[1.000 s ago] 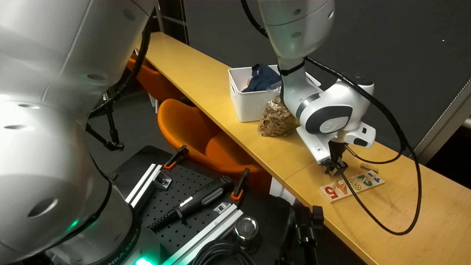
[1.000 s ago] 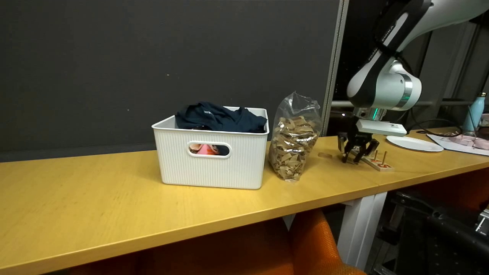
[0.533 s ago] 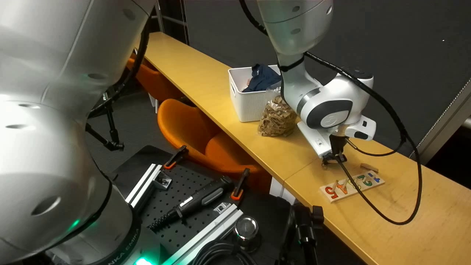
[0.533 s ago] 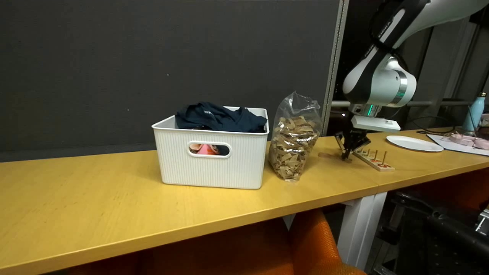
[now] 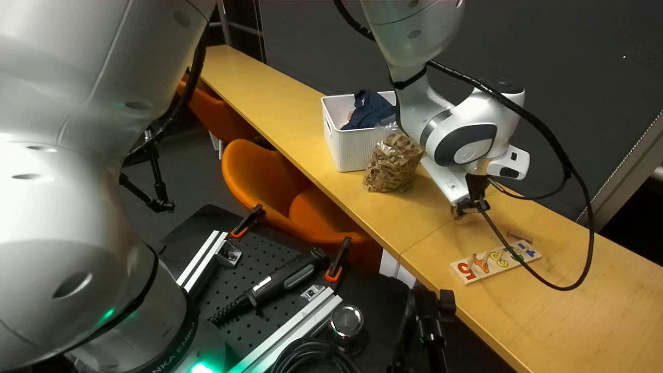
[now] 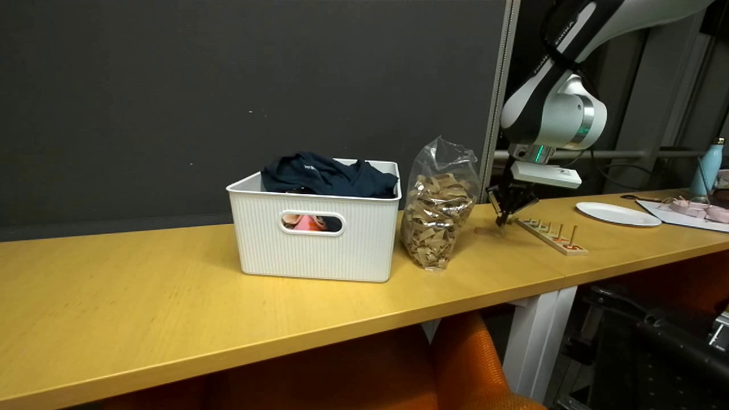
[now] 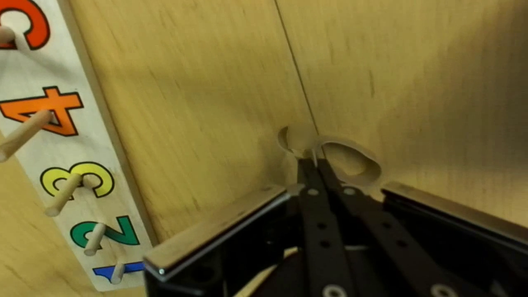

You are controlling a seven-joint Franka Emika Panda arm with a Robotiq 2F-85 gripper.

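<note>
A: State the condition of the pincer point(image 7: 314, 166).
B: Its two sides are together, clamped on a tan band point(image 7: 372, 171), which loops out toward 3 o'clock and 11 o'clock in the wrist view.
A: Specify the surface point(image 6: 114, 307).
B: Long, light wood, divided by a thin seam point(image 7: 295, 57). In the same view, the seam runs from the band to between 11 and 12 o'clock. A number board point(image 7: 82, 150) with pegs point(image 7: 64, 196) lies at the pincer's 9 o'clock.
A: Locate adjacent items; the pincer is dial centre.
B: In an exterior view, a clear bag point(image 6: 453, 159) of brown strips point(image 6: 435, 230) stands at 9 o'clock; a white basket point(image 6: 313, 253) with navy cloth point(image 6: 330, 177) stands beyond it. A white plate point(image 6: 618, 214) lies at 3 o'clock. A blue bottle point(image 6: 708, 168) stands between 2 and 3.
A: Describe the room.
B: A dark grey panel point(image 6: 171, 114) rises behind the surface. In an exterior view, orange chairs point(image 5: 261, 171) line the surface edge between 9 and 10 o'clock.
</note>
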